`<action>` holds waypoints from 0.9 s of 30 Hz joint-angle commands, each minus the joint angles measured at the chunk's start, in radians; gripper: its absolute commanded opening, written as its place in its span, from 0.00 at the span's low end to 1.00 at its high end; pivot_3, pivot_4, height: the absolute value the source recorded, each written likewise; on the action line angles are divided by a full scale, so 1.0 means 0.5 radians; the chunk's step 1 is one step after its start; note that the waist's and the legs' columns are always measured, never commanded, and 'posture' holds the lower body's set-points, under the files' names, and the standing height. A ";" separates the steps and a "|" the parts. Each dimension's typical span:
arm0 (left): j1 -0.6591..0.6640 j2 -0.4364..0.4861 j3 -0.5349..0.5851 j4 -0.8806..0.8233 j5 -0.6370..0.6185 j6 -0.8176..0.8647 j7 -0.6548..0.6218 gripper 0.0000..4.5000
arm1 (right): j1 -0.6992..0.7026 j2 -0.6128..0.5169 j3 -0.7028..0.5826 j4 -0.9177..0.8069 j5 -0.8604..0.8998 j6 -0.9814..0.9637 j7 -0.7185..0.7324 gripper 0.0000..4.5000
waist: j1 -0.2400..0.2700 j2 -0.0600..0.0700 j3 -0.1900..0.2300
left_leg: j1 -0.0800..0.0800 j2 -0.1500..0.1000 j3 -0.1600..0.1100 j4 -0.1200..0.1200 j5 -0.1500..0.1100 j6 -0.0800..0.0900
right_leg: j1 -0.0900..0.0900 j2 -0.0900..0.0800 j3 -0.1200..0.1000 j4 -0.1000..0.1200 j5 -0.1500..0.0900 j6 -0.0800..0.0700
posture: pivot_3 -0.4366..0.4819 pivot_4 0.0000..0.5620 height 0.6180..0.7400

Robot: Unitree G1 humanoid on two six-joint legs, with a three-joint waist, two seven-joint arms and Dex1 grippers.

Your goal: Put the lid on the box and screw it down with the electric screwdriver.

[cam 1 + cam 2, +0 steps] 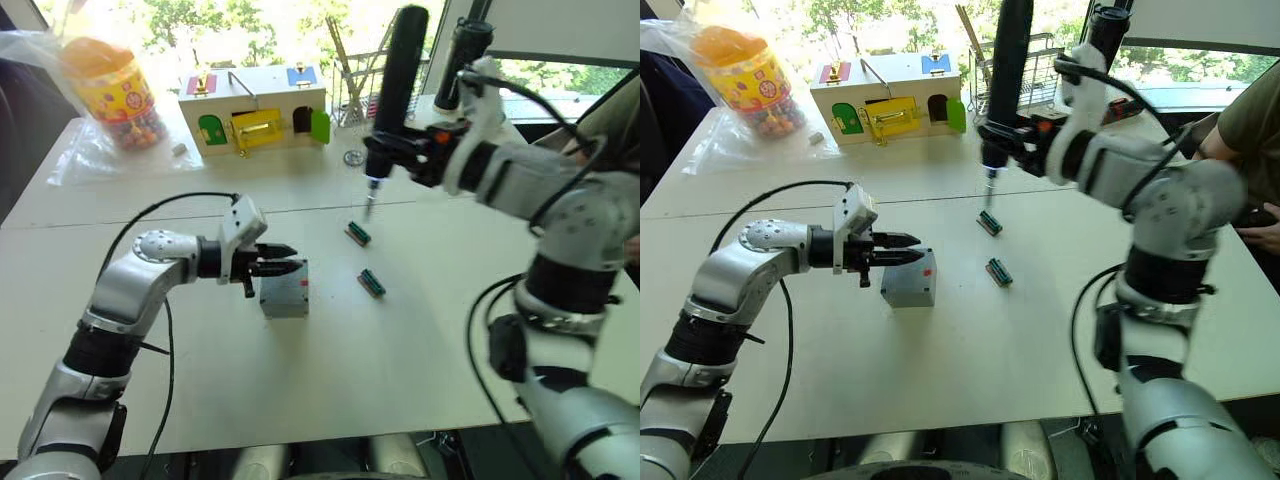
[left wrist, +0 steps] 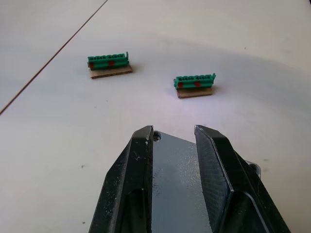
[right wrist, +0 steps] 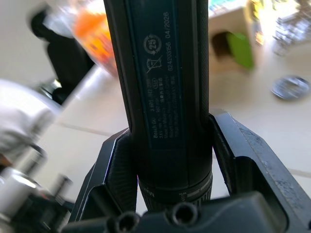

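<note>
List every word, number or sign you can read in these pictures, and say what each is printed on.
"04/2026", on the electric screwdriver clamped in the right gripper.
"25" in a circle, with a crossed-out bin sign beneath it, on the same tool.
A brand line starting "Bosch" and the serial digits beside it: too small to read with certainty.
The pattern on the orange-lidded jar: too blurred to read.
The box by the left gripper: no text.

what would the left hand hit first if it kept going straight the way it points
Likely nothing soon. The left hand hovers just above the lid on the box, pointing level across the table. Past the lid, the nearer green connector lies roughly ahead, but probably below its line.
</note>
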 commanded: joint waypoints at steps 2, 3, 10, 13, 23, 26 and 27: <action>0.004 0.061 0.014 -0.283 -0.117 0.049 -0.086 0.29 | -0.076 -0.406 0.053 0.181 0.087 0.274 0.262 0.42 | -0.015 0.000 0.003 | -0.001 0.001 0.002 -0.002 -0.001 0.001 | -0.002 0.000 0.000 -0.001 0.000 0.000 | 0.48 0.27 1.00; 0.001 0.059 0.002 -0.326 -0.134 0.052 -0.097 0.29 | -0.035 -0.524 0.127 0.284 0.125 0.303 0.340 0.42 | -0.018 0.000 0.005 | -0.001 0.003 0.004 -0.002 -0.001 0.001 | -0.002 0.000 0.000 -0.002 0.000 0.000 | 0.48 0.27 1.00; 0.030 -0.010 -0.127 -0.398 -0.207 0.139 -0.108 0.29 | 0.067 -0.878 0.796 0.611 0.029 0.233 0.776 0.42 | -0.010 0.003 0.015 | 0.003 0.005 0.006 0.002 -0.004 0.011 | 0.002 0.002 0.001 0.003 0.000 0.000 | 0.48 0.27 1.00; 0.057 -0.056 -0.162 -0.409 -0.184 0.163 -0.046 0.29 | -0.044 -0.853 1.046 0.832 -0.061 0.219 0.912 0.42 | -0.009 0.001 0.024 | 0.003 0.005 0.008 0.003 -0.004 0.011 | 0.001 0.002 0.000 0.002 0.000 0.000 | 0.48 0.27 1.00; 0.270 -0.034 -0.129 -0.596 -0.225 0.145 0.016 0.29 | -0.239 -0.794 1.498 1.252 -0.353 0.021 1.314 0.42 | 0.009 0.000 0.028 | -0.001 0.004 0.007 0.006 0.002 0.000 | -0.002 0.001 0.000 0.002 0.001 0.000 | 0.48 0.27 1.00; 0.284 -0.070 -0.155 -0.616 -0.220 0.152 0.063 0.29 | -0.266 -0.752 1.548 1.328 -0.429 -0.013 1.379 0.42 | 0.009 0.000 0.028 | -0.001 0.004 0.006 0.006 0.002 0.000 | -0.002 0.001 0.000 0.002 0.001 0.000 | 0.48 0.27 1.00; 0.289 -0.076 -0.169 -0.626 -0.218 0.153 0.074 0.29 | -0.267 -0.738 1.561 1.350 -0.454 -0.024 1.395 0.42 | 0.009 0.000 0.028 | -0.001 0.004 0.006 0.006 0.002 0.000 | -0.002 0.001 0.000 0.002 0.001 0.000 | 0.48 0.27 1.00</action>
